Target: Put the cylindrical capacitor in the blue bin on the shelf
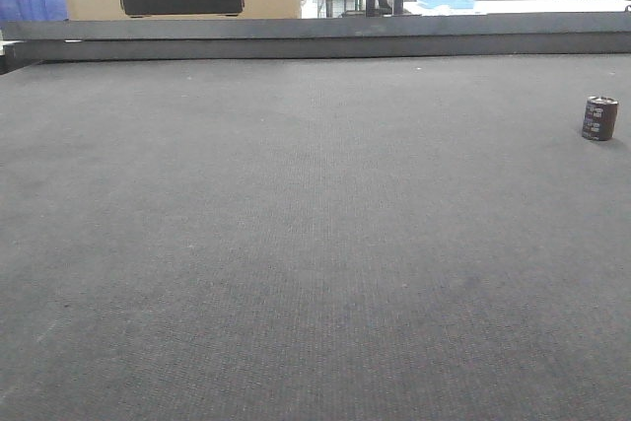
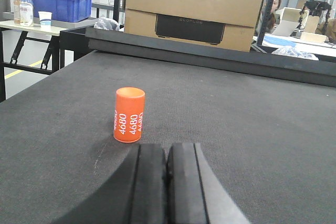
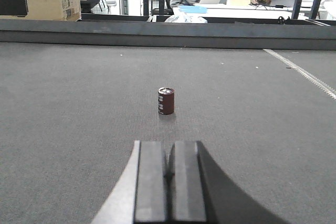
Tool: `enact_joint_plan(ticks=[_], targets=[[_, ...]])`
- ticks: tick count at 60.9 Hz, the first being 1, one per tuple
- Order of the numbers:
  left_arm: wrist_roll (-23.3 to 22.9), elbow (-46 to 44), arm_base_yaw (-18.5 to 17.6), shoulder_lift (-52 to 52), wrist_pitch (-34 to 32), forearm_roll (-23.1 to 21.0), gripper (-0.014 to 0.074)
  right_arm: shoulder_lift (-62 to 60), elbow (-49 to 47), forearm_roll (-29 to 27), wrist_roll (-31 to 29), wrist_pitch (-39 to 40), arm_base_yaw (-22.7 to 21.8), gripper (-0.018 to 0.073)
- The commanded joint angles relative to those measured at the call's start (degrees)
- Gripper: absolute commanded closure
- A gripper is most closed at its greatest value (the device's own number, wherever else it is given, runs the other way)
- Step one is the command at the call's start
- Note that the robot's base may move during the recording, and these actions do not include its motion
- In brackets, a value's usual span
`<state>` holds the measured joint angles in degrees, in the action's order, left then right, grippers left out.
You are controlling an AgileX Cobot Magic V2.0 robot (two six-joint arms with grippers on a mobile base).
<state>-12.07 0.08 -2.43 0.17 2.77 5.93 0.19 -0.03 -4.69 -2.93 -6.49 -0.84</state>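
Left gripper [image 2: 167, 153]: pads pressed flat together, no gap, nothing in it. It sits low over the table [image 2: 273, 129].

Right gripper [image 3: 170, 153]: same, pads closed on each other and empty, low over the mat.

Right wrist view: capacitor [image 3: 166, 100] is straight ahead of the right gripper, clear of it, not touching. It stands upright, with a dark sleeve, pale print and a silver top. From the front camera I see the capacitor [image 1: 598, 117] hard against the right side of the frame, nearer the table's far edge than the near edge, and alone on the mat there.

Left wrist view: orange can [image 2: 129, 115] with white "4680" print, upright, just ahead of the left gripper and a bit left of it, not touching. It's on the left part of the table, with the left edge visible beyond it.

A dark raised rail [image 1: 315, 36] runs along the far edge. A cardboard box [image 2: 191, 9] with a black panel sits behind the rail toward the far-left corner. A blue crate [image 2: 55, 3] sits past that corner on a separate pale side table, with a bottle and a cup beside it. I can't tell what's inside the crate.

People sit at desks [image 3: 231, 9] behind the far-right stretch of the rail.
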Motion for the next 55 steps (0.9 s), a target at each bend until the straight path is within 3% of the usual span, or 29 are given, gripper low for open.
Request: enact_joint_plan(ticks=[1,45,55], targets=[[-0.1,-0.1,0.1,-0.2,-0.8,-0.2,0.0708,-0.2,0.0,0.1,0.1,1.0,-0.1,0.0669],[-0.1,-0.1,0.1,-0.2,-2.4,-0.2,0.0708,-0.2,0.0,0.1,0.1,2.9,-0.1,0.0669],[-0.1,-0.1,0.1,-0.2,-6.2,-0.2,0.0708,-0.2,0.0,0.1,0.1,6.0,-0.1,0.0669]])
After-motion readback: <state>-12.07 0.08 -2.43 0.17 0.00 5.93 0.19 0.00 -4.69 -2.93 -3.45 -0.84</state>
